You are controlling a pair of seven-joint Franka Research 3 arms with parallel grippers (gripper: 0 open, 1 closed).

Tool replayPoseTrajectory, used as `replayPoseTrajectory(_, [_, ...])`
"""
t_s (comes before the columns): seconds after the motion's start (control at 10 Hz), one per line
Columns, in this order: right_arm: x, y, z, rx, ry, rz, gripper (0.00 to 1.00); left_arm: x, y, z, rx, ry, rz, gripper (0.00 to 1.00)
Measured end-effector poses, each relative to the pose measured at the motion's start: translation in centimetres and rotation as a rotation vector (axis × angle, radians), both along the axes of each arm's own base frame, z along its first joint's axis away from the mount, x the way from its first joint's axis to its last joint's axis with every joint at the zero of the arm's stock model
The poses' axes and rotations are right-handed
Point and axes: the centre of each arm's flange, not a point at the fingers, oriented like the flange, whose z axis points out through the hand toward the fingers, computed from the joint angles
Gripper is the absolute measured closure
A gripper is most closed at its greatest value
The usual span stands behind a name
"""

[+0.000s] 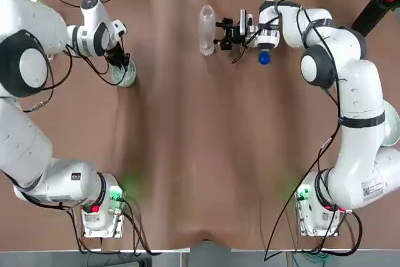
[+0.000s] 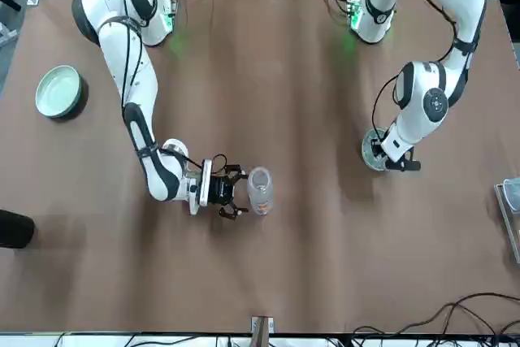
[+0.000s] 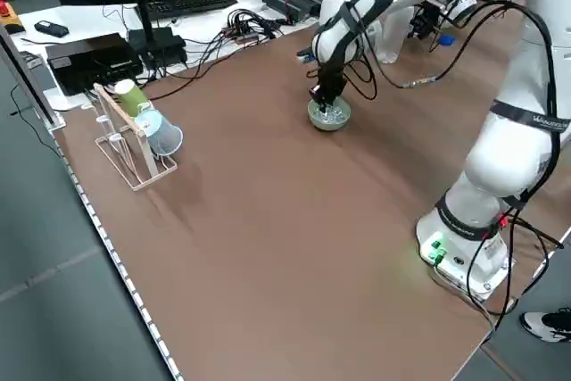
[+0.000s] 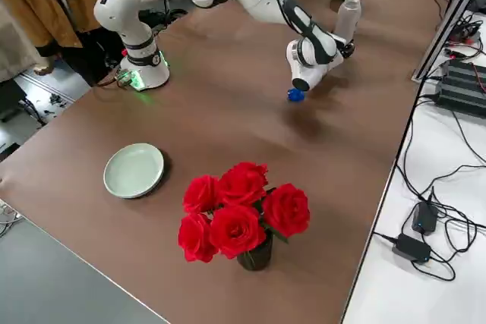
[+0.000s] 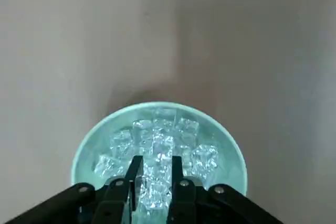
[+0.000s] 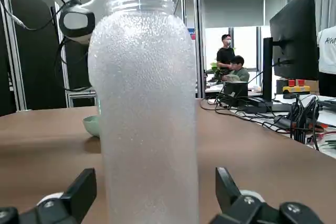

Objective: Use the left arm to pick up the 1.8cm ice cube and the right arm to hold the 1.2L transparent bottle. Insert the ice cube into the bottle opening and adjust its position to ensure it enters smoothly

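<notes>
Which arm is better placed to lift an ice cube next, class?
Left: the left gripper has its fingers shut on an ice cube in the bowl. The right gripper is open around the transparent bottle.

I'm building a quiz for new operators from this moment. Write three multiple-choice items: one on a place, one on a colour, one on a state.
1. Where is the left gripper?
A. In the small bowl of ice cubes
B. Over the bottle's mouth
C. Parked at its arm's base

2. What colour is the cap on the right arm's wrist?
A. Red
B. Blue
C. Green

3. How does the right gripper stand at the transparent bottle?
A. Clamped on the neck
B. Shut, far from it
C. Open, a finger on each side, not touching

Answers: 1 A, the left wrist view shows its fingers shut on an ice cube among the heap in the bowl. 2 B, the top view shows a blue cap. 3 C, the right wrist view shows gaps between both fingers and the upright bottle.
</notes>
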Motion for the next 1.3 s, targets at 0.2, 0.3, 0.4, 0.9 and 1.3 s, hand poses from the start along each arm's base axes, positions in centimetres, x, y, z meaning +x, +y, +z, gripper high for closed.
replayPoseTrajectory(0.2, [-0.2,0.3,-0.2,-0.001,0.002,0.005,0.00,0.0,0.1,2.7,0.005,-0.012,0.000,0.74])
replayPoseTrajectory(0.3, [-0.3,0.5,-0.2,-0.001,0.003,0.007,0.00,0.0,0.1,4.0,0.006,-0.021,0.000,0.74])
replayPoseTrajectory(0.4, [-0.4,0.6,-0.2,-0.001,0.003,0.010,0.00,0.0,0.1,5.1,0.009,-0.021,-0.001,0.74])
replayPoseTrajectory(0.9, [-0.7,1.0,-0.2,0.001,0.006,0.013,0.00,2.4,-6.3,15.5,0.012,-0.008,0.042,0.74])
replayPoseTrajectory(1.3, [-1.2,2.2,-0.2,0.012,0.014,0.013,0.00,5.0,-13.2,24.7,-0.049,-0.134,0.098,0.74])
